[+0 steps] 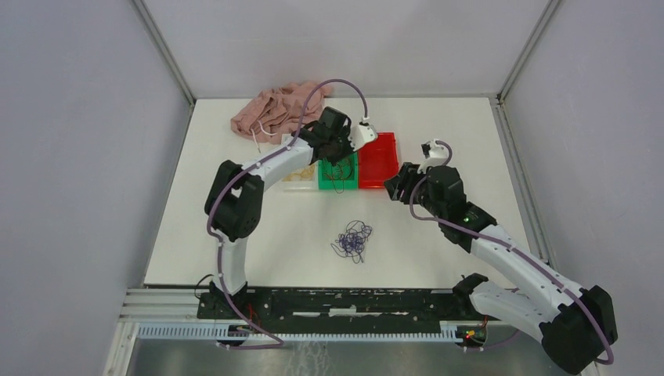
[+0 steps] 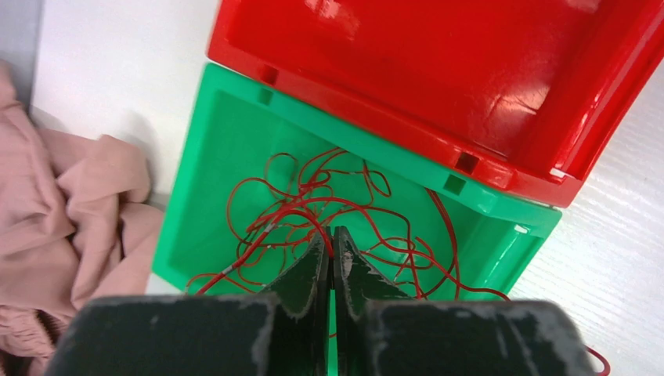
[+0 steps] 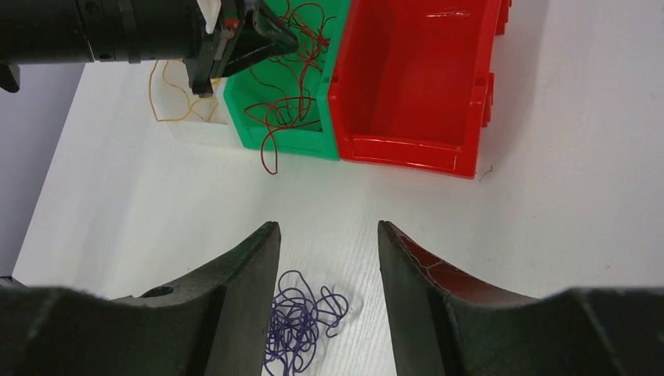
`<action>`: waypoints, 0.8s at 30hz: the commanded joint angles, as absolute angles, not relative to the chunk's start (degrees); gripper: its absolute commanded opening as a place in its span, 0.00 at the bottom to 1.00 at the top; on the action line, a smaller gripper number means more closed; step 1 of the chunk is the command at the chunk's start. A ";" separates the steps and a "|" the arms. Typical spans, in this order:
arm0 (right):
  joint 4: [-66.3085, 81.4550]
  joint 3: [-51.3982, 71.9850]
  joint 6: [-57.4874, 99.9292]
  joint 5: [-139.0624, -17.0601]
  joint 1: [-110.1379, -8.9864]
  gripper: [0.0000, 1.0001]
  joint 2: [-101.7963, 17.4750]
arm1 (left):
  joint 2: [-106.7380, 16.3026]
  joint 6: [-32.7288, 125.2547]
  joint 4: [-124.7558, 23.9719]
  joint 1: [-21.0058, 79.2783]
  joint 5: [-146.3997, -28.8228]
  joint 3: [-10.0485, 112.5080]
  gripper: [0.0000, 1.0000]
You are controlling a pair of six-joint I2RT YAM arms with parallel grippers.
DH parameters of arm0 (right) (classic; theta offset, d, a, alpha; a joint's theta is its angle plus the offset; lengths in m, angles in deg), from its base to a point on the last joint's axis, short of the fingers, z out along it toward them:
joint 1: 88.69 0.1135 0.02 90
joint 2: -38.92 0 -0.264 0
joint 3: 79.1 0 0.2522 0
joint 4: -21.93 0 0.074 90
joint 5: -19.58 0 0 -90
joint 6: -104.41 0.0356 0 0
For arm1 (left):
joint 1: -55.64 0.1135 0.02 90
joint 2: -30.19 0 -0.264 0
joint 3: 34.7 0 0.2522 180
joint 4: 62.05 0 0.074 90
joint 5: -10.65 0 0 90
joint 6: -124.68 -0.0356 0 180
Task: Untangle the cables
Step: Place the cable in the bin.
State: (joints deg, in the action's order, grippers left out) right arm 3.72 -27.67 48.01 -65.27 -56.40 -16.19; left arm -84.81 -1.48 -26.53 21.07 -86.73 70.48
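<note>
The left claw (image 2: 333, 243) hangs over the green bin (image 2: 211, 196), its two fingers pressed together with a strand of the red cables (image 2: 313, 204) pinched at the very tips. The rest of that red bunch lies in loose curls on the bin floor, and one loop spills over the bin's near wall onto the counter (image 1: 258, 243). The green bin sits in a row of three, touching side to side: the red bin (image 2: 438, 70) to its right and a white bin (image 3: 196, 129) to its left, which holds the yellow cables (image 3: 168, 98) in a thin loose coil. The purple cables (image 1: 352, 240) lie by themselves on the bare counter as a small curly tangle, well apart from the bins and nearer the arm bases. The right claw (image 3: 326, 227) hovers above the counter to the right of the red bin, its fingers spread apart with nothing between them; from its own wrist camera the purple tangle shows just below the gap between the fingers. A crumpled pink cloth (image 1: 270, 110) rests at the far left corner of the counter, behind the bins – near the left arm's wrist.
</note>
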 commanded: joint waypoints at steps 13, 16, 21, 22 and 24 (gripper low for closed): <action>3.28 -22.74 50.34 -70.67 -61.08 0.55 -17.80 | -84.63 3.83 -9.93 21.44 -91.86 83.53 0.63; 2.98 -21.99 50.50 -71.52 -61.52 0.56 -18.39 | -82.32 3.98 -5.08 21.43 -95.49 85.68 0.79; 2.57 -19.99 50.79 -73.12 -62.12 0.56 -20.40 | -79.59 3.26 3.59 21.99 -101.63 89.58 0.94; 2.41 -19.65 50.85 -73.33 -62.18 0.56 -20.61 | -79.26 3.37 3.84 22.35 -101.79 90.04 0.94; 2.38 -19.23 50.96 -73.87 -62.28 0.56 -20.93 | -78.89 3.93 2.03 23.83 -100.03 90.15 0.93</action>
